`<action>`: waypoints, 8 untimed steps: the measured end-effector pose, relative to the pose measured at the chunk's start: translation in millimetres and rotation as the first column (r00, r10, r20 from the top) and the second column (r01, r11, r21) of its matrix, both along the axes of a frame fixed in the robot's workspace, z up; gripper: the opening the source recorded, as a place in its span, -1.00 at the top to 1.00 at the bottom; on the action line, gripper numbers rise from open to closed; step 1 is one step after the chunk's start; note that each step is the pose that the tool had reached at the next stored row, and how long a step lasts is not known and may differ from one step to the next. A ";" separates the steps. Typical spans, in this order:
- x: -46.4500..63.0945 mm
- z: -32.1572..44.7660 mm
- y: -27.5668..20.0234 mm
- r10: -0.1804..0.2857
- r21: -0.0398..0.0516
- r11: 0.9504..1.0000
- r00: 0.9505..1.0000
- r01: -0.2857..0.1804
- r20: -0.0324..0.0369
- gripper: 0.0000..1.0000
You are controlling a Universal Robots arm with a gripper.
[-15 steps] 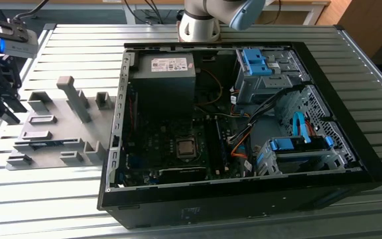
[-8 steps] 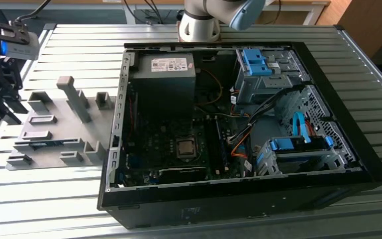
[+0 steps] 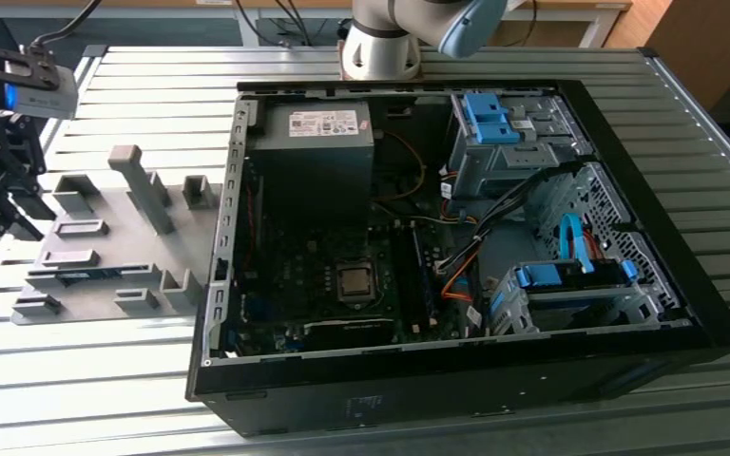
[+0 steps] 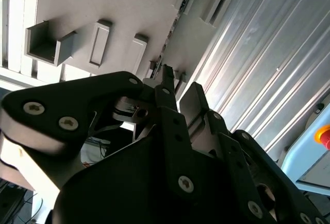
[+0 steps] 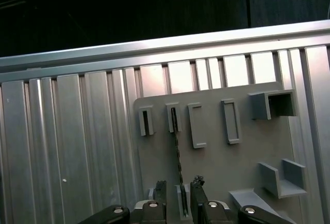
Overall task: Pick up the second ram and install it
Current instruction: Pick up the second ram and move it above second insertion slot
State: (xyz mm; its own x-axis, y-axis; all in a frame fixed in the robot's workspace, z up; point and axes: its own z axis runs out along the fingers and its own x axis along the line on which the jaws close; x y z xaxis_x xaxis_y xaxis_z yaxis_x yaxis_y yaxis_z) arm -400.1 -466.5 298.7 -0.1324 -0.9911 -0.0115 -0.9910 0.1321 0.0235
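Exterior view: ribbed aluminium table [image 3: 163,76], slats running across. An open computer case [image 3: 707,304] takes up most of the surface, and the arm base [image 3: 384,47] stands behind it. A grey holder plate [image 3: 111,252] with raised blocks lies on the slats between the case and the gripper [image 3: 10,214]. The gripper hangs over the plate's outer edge, at the exterior view's left. Bare slats lie open on the near side of the plate and beyond the gripper. The finger gap cannot be read from here.

First wrist view: the fingers [image 5: 160,190] are parted a little. The second ram [image 5: 178,152] stands on edge in the holder plate's slot and runs straight out ahead from between the tips. There is a thin gap on either side, and no contact is clear. Slot blocks [image 5: 146,121] sit in a row at the ram's far end, and a box-shaped block lies off to one side. Past the plate come bare slats, then the table's edge rail [image 5: 154,46], then dark room.

Second wrist view: both fingertips [image 5: 196,185] point down at the plate, with the ram's thin edge [image 4: 174,28] leading away from between them. Beside the fingers the plate ends and open ribbed table runs on. A red button [image 4: 325,135] sits well apart at the table's far side.
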 end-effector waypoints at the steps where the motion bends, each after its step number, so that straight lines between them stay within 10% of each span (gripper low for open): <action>1: 0.0 -0.4 -0.2 0.000 0.000 1.000 1.000 0.000 0.000 0.35; 8: 0.0 -4.1 -1.2 0.000 0.000 1.000 1.000 0.000 0.001 0.35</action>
State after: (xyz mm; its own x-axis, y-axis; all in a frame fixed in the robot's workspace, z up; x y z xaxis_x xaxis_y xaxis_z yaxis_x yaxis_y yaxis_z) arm -400.1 -467.7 294.6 -0.1324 -0.9911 -0.0116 -0.9910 0.1321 0.0227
